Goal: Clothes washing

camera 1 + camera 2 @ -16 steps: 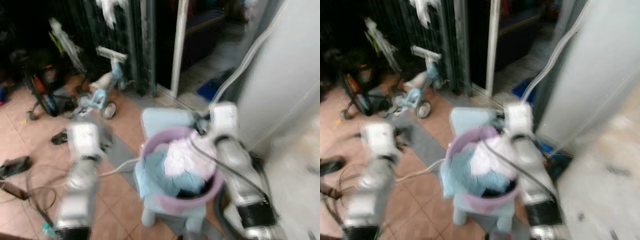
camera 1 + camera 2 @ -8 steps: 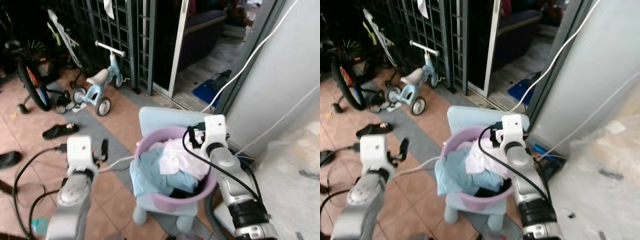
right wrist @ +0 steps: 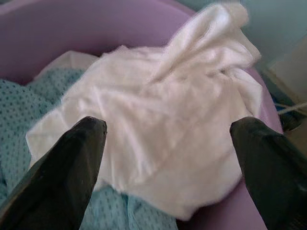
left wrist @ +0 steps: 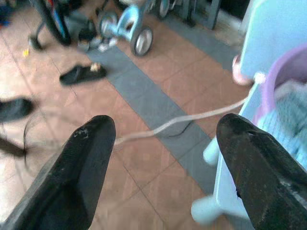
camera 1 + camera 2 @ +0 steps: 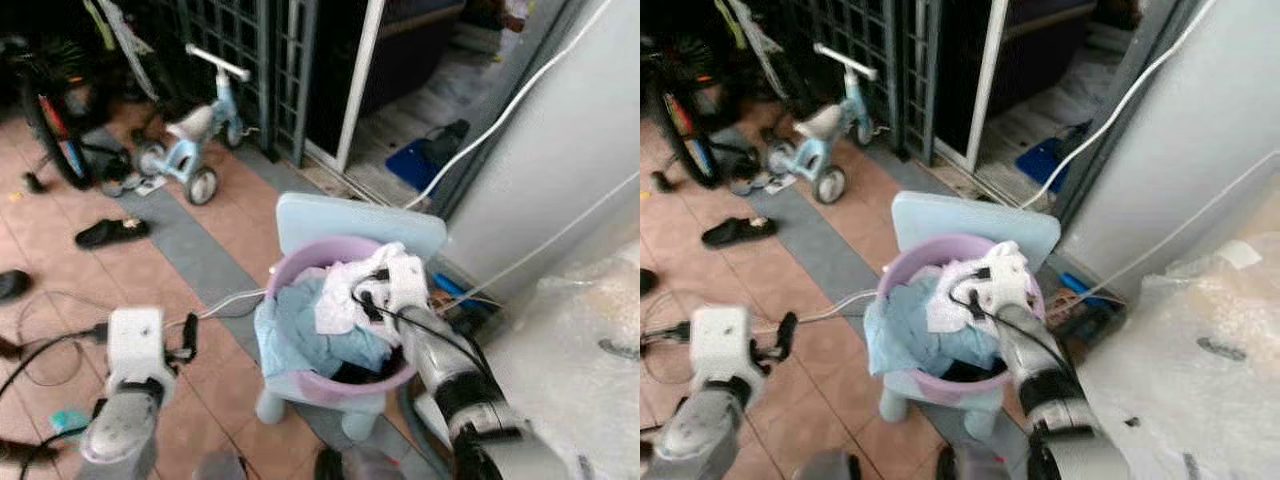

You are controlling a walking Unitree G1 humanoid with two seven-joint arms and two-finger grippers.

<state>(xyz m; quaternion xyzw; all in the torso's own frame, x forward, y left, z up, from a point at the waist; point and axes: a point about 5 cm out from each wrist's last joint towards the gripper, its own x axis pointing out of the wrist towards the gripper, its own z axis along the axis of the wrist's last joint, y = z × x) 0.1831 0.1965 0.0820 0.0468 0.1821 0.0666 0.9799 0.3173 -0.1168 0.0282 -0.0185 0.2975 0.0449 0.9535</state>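
- Sitting on a pale blue plastic chair [image 5: 350, 225] is a purple laundry basin [image 5: 300, 275], heaped with clothes, on a terracotta tiled floor [image 5: 210, 240] crossed by a grey tile strip.
- Inside the basin, a white garment [image 3: 163, 129] lies on top of a light blue dotted garment [image 3: 29, 100]; part of the blue cloth spills over the basin's rim on the robot's left side.
- The right gripper [image 3: 168, 139] hangs directly over the white garment, its two black fingers [image 3: 72, 158] spread wide apart with the cloth between them; whether the tips touch the fabric cannot be told.
- In the head views the right arm [image 5: 440, 370] reaches forward to the basin's far right rim, its white wrist block against the white garment.
- The left gripper [image 4: 163, 143] is held high over the floor, well to the left of the chair, fingers [image 4: 81, 163] apart and holding nothing.
- A pale hose [image 4: 192, 120] runs across the tiles to the basin's edge.
- Farther back stand a light blue child's tricycle [image 5: 195, 150] beside a dark metal grille [image 5: 250, 50], and a bicycle [image 5: 50, 110].
- Black sandals [image 5: 110, 232] lie on the floor.
- A white wall [image 5: 560, 150] with a white cable rises to the right, and clear plastic sheeting [image 5: 580, 350] lies at its foot.
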